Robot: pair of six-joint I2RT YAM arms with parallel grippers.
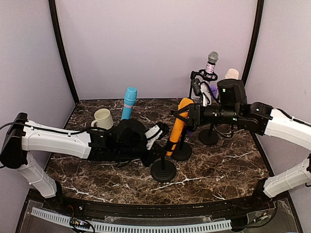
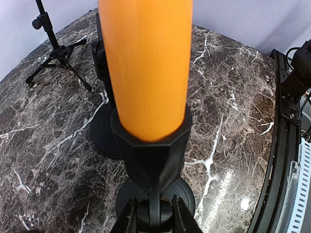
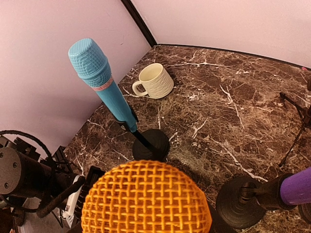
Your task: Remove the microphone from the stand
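The orange microphone [image 1: 177, 127] leans in the black clip [image 2: 151, 155] of a stand with a round base [image 1: 163, 171] at the table's middle. My left gripper [image 1: 158, 132] lies low and is shut on the stand's stem just under the clip, one finger [image 2: 127, 219] on each side of it. My right gripper [image 1: 187, 114] reaches in from the right and is shut around the microphone's upper body. In the right wrist view the orange mesh head [image 3: 146, 199] fills the bottom and hides the fingers.
A second round stand base [image 1: 182, 151] sits just behind the held one. A blue microphone [image 1: 129, 102] on its stand and a cream mug [image 1: 103, 119] are at the back left. A glittery microphone [image 1: 212, 63] on a tripod and a purple microphone [image 3: 296, 189] stand at the right.
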